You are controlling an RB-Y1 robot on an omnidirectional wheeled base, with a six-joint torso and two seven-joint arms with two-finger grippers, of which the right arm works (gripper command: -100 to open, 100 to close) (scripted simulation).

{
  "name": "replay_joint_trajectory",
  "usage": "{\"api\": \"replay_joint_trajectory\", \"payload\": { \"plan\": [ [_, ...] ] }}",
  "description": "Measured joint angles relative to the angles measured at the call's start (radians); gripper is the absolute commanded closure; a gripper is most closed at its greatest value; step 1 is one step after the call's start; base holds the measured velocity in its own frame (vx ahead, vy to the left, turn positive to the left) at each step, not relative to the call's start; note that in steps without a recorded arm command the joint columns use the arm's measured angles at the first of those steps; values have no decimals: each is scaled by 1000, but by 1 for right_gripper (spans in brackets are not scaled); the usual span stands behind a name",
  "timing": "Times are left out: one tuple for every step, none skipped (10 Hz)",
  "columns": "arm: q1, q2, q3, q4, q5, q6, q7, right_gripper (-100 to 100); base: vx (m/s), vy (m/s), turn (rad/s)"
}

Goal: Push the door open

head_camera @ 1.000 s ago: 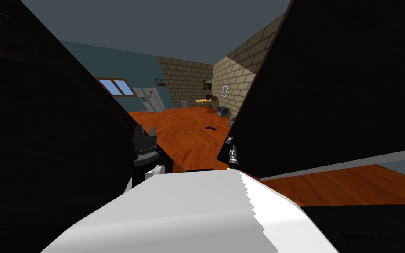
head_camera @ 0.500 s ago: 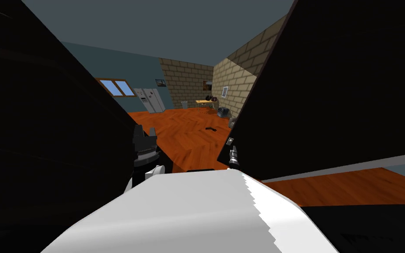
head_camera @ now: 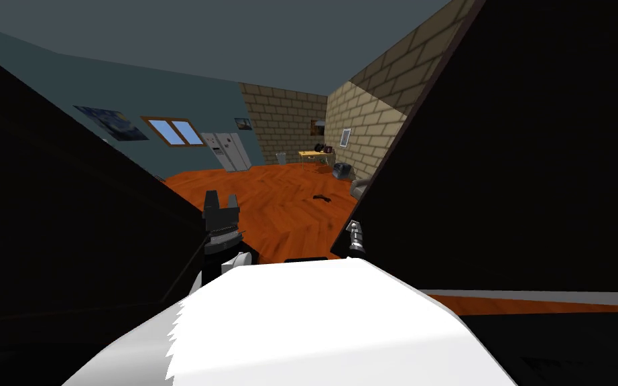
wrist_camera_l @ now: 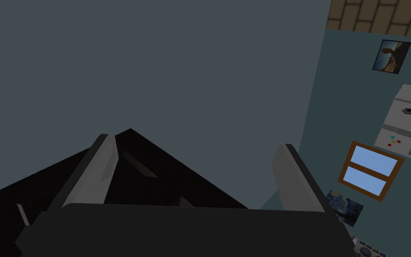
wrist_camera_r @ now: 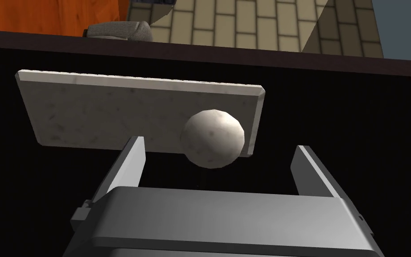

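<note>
The door (head_camera: 502, 167) is a black panel on the right of the head view, swung well aside, with a room showing past its edge. My right gripper (head_camera: 354, 232) sits at that edge, low on the door. In the right wrist view it (wrist_camera_r: 218, 145) is open, its fingers either side of a round pale knob (wrist_camera_r: 212, 138) without touching it; the knob stands on a pale plate (wrist_camera_r: 111, 111) on the black door face (wrist_camera_r: 356, 116). My left gripper (head_camera: 220, 200) is raised left of the opening, open and empty (wrist_camera_l: 195, 143).
A black mass (head_camera: 59, 254) flanks the opening on the left. Beyond lies an orange wood floor (head_camera: 281, 201) with a small dark thing (head_camera: 321, 196) on it, a fridge (head_camera: 230, 152), a yellow table (head_camera: 312, 155) and brick walls (head_camera: 361, 127).
The door has swung further to the right and the opening is wider. The black mass on the left has drawn back, uncovering a painting on the blue wall. My right gripper stays at the knob.
</note>
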Motion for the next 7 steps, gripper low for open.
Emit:
{"api": "replay_joint_trajectory", "payload": {
  "plan": [
    [0,4,-2,2,-1,-3,1,-100,80,-19,-8],
    [1,5,-2,3,-1,-5,1,100,-18,4,10],
    [0,5,-2,2,-1,-4,1,100,-30,6,6],
    [-1,4,-2,2,-1,-3,1,100,-19,3,4],
    [-1,4,-2,2,0,-2,1,100,-11,4,1],
    [0,5,-1,3,0,-2,2,100,-6,4,-1],
    [0,5,-1,4,0,-1,2,100,0,0,0]
  ]
}}
